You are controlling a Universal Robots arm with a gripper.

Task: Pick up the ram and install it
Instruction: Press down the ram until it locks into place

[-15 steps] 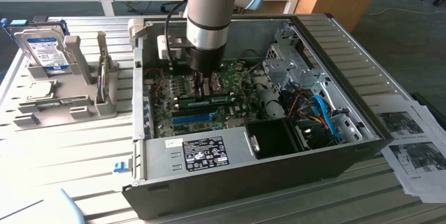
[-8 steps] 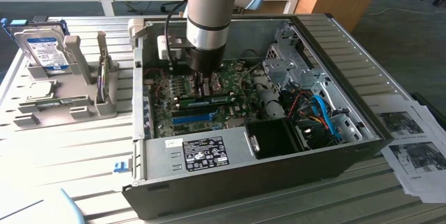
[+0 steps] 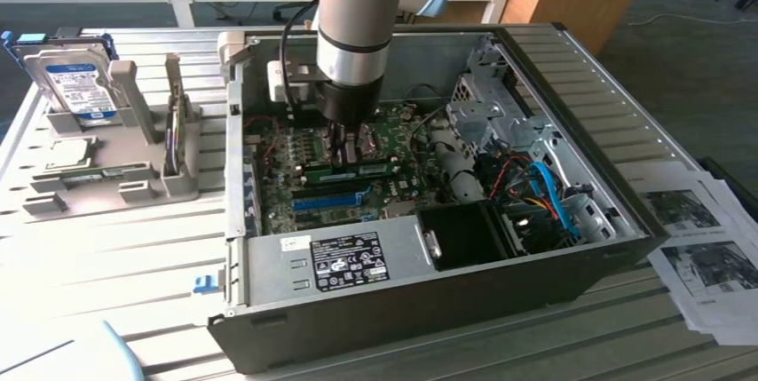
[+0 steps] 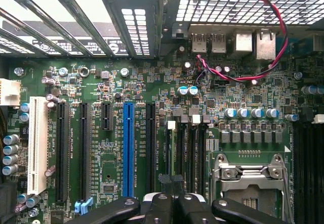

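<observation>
I have the gripper (image 3: 343, 157) lowered inside the open computer case (image 3: 616, 132), over the middle of the motherboard (image 3: 397, 190) and well clear of the case walls. Its fingers are closed together. The ram (image 3: 361, 170) is on its edge directly under the fingertips, touching or nearly touching them, along the run of the memory slots. I cannot tell whether the fingers clamp the stick or only bear on its top edge. In the wrist view the gripper (image 4: 172, 204) hangs just beside the black memory slots (image 4: 190, 148), with the processor socket (image 4: 248, 178) next to them. I judge the step in hand to be installation: the pick-up is done and the stick is at its slot. Seating it calls for straight downward pressure, with the stick square to the slot.
</observation>
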